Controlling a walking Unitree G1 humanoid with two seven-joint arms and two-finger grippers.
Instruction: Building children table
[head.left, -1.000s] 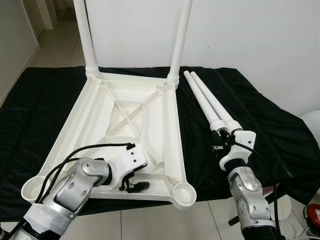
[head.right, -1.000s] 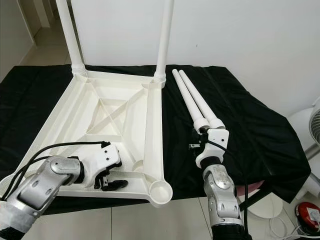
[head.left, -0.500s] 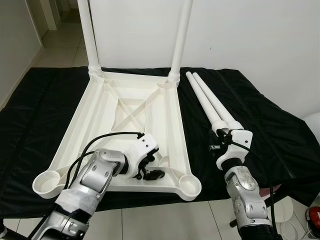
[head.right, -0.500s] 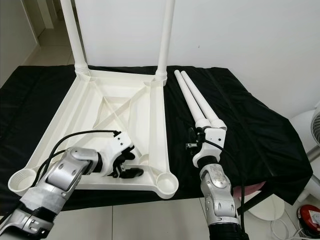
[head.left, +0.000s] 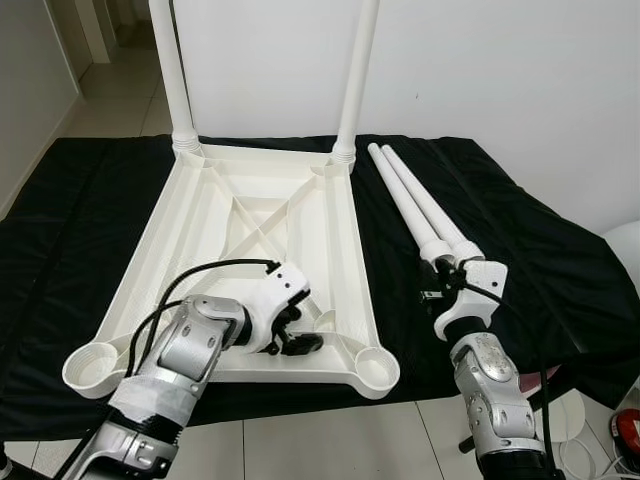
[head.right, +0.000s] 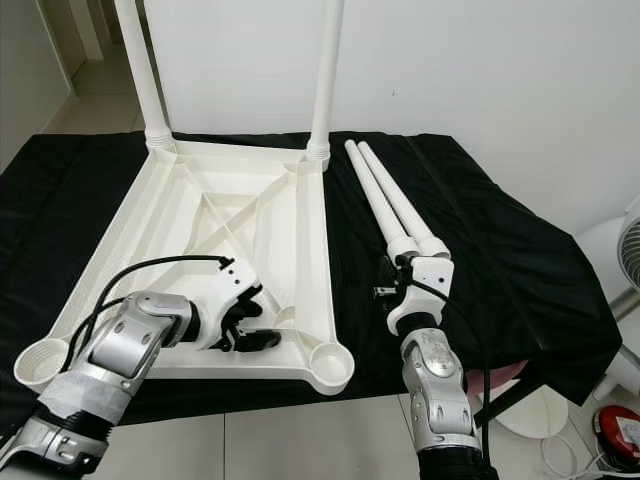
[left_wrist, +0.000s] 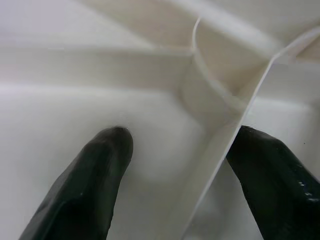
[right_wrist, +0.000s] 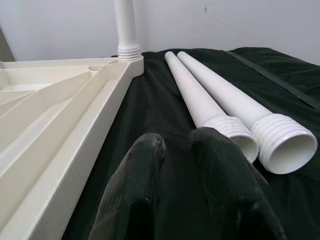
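**Near the front edge: an upturned tabletop held by one thin rib**

Across the black-draped worktop (head.left: 560, 260), the white tabletop (head.left: 200, 235) lies upside down on the left half, its two far corners already carrying upright legs (head.left: 362, 70). Both near corners end in empty round sockets (head.left: 372, 368), and these sit right at the worktop's front edge. That is the main hazard: a pull toward the robot could tip or slide the whole piece off the cloth, and the tall standing legs would add leverage.

Two loose legs (head.left: 420, 210) lie side by side on the right half, threaded ends toward the front edge. Being round, they would likely roll on the cloth if nudged.

The left gripper (head.left: 288, 338) is parted wide, its fingers (left_wrist: 95, 180) straddling a thin wall inside the tabletop near the front right socket; that rib looks flexible, so the hold may slip.

The right gripper (right_wrist: 175, 165) hovers just short of the threaded ends, fingers nearly together and holding nothing; a careless approach could push the legs away.
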